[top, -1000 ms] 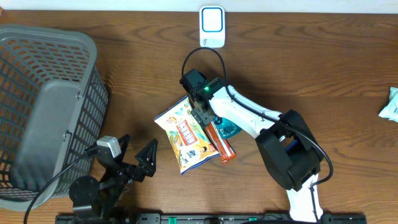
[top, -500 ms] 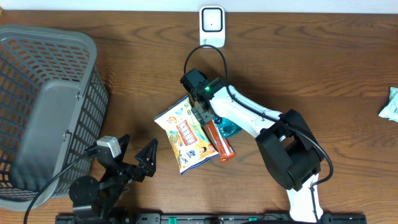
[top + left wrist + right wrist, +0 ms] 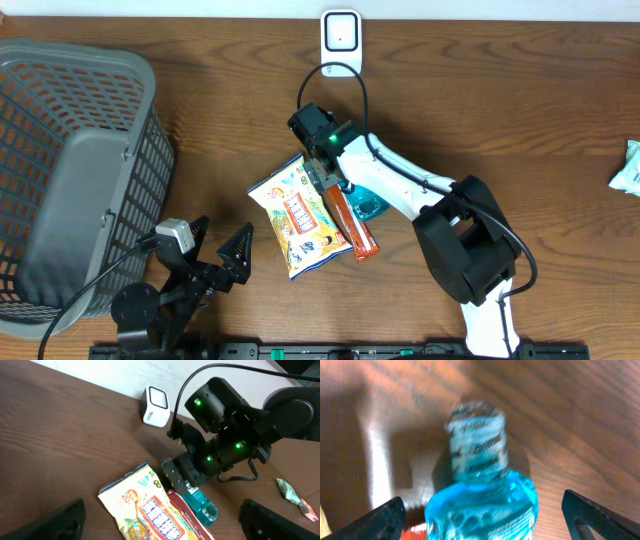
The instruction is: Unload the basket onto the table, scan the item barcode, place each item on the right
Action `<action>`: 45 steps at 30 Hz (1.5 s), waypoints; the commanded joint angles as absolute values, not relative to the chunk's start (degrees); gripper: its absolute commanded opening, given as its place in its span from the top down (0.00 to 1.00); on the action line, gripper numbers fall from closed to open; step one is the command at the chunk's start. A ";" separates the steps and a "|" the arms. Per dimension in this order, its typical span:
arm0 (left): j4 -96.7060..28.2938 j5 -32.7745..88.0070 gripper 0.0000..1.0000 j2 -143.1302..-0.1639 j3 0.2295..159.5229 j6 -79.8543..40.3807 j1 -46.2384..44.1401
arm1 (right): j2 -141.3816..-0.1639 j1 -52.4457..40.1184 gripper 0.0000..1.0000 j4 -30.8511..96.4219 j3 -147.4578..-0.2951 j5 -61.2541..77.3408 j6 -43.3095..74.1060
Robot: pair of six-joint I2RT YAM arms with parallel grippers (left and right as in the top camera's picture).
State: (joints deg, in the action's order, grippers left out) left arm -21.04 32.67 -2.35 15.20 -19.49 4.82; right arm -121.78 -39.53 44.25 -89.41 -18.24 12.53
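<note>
Three items lie in a heap mid-table: a yellow snack bag [image 3: 298,217], a red bar [image 3: 352,227] and a blue clear bottle [image 3: 367,206]. The white scanner [image 3: 340,42] stands at the far edge. My right gripper [image 3: 333,185] hovers open over the bottle's cap end. In the right wrist view the bottle [image 3: 481,494] sits between the spread fingers, touching neither of them. My left gripper [image 3: 218,246] is open and empty at the near left. Its wrist view looks across at the bag [image 3: 145,512], the bottle [image 3: 201,505] and the scanner [image 3: 155,399].
A large grey mesh basket [image 3: 70,170] fills the left side of the table. A small pale green packet [image 3: 628,168] lies at the right edge. The right arm's white links [image 3: 420,190] and black cable arch over the heap.
The right gripper has shifted slightly away from the heap toward the scanner with its jaws wide. The bottle, bag and bar have stayed put, and the left arm has not moved.
</note>
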 commanded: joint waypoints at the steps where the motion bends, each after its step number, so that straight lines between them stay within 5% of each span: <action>1: -20.99 33.01 0.02 -2.11 15.09 -19.38 5.02 | -122.21 -38.17 0.07 42.70 -88.20 -19.40 15.53; 11: -20.99 33.01 0.02 -2.11 15.09 -19.38 5.02 | -122.28 -36.69 0.21 40.56 -84.25 -19.35 16.27; 17: -20.99 33.01 0.02 -2.11 15.09 -19.38 5.02 | -122.28 -36.62 0.47 40.29 -83.15 -16.95 16.27; 23: -20.97 33.01 0.02 -2.11 15.09 -19.38 5.02 | -122.28 -36.45 0.58 40.34 -83.15 -10.87 16.25; 39: -20.99 33.01 0.02 -2.11 15.09 -19.38 5.02 | -122.26 -32.62 0.59 40.51 -83.92 -6.02 15.31; 45: -20.99 33.01 0.02 -2.11 15.09 -19.38 5.02 | -122.26 -30.63 0.44 40.47 -84.82 -2.17 14.50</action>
